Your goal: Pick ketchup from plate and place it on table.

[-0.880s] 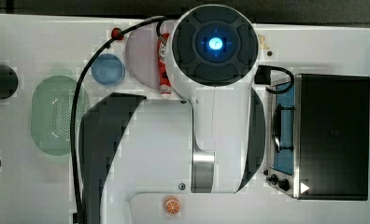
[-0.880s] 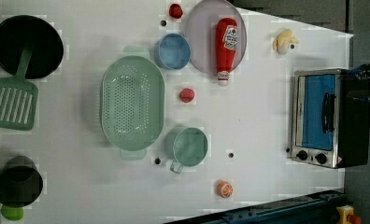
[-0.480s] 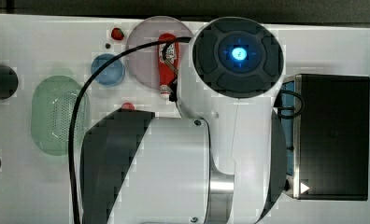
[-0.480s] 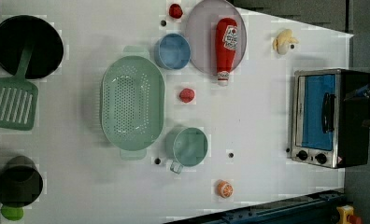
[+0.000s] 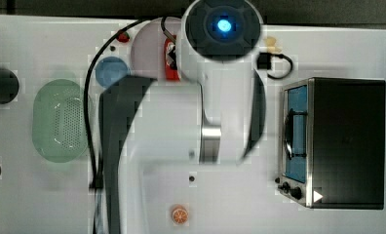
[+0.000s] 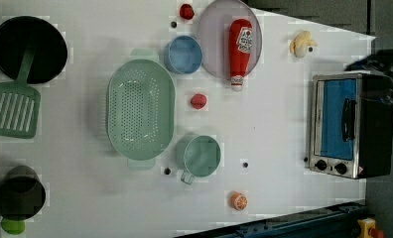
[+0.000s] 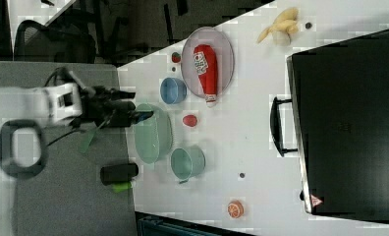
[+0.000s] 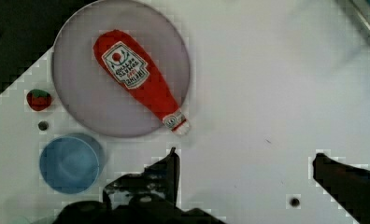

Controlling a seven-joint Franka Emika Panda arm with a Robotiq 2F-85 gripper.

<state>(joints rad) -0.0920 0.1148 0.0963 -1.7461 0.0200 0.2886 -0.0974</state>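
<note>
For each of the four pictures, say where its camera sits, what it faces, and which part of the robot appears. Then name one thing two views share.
Top view: overhead, facing straight down; the white arm covers much of the table.
Left view: high above, facing down on the whole table; the ketchup lies on the plate.
Right view: high beside the table, facing across it; arm and tool hang over the table's edge.
Wrist view: on the arm, facing down; open tool.
Shared: left and right views both show the green basket.

A matt, soft-looking red surface with a printed white label is shown by the ketchup [image 8: 138, 81]. The plate [image 8: 80, 107] appears smooth and dull (plastic, seemingly), and the white table [image 6: 279, 148] is seen as matt.
</note>
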